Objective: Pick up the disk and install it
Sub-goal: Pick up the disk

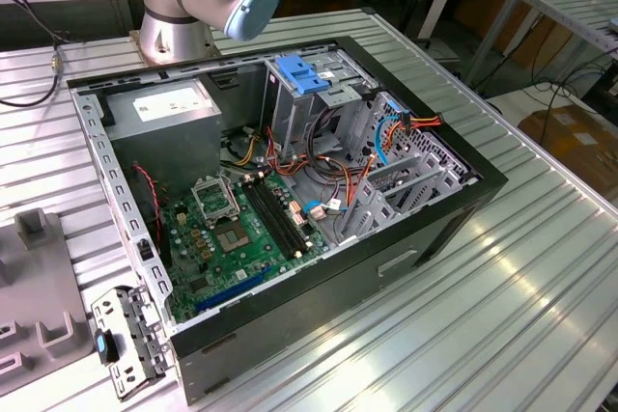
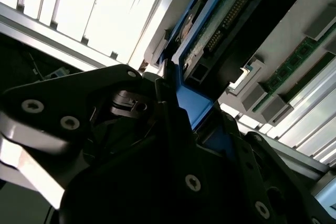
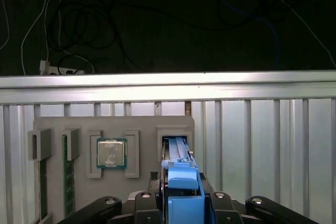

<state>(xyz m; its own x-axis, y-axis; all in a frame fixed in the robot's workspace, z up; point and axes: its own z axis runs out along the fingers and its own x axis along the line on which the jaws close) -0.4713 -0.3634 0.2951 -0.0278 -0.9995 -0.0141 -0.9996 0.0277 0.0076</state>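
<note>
One claw nipped shut on blue-railed disk, edge-up in grey tray slot w/ long axis running straight ahead of claw.

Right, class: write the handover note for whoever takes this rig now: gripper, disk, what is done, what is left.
Gripper: closed on the disk, by its blue rails, in the first wrist view.
Disk: on edge at its slot in the grey parts tray; lifted or not, cannot tell.
Done: disk grasped.
Left: disk not yet installed in the open computer case.
</note>
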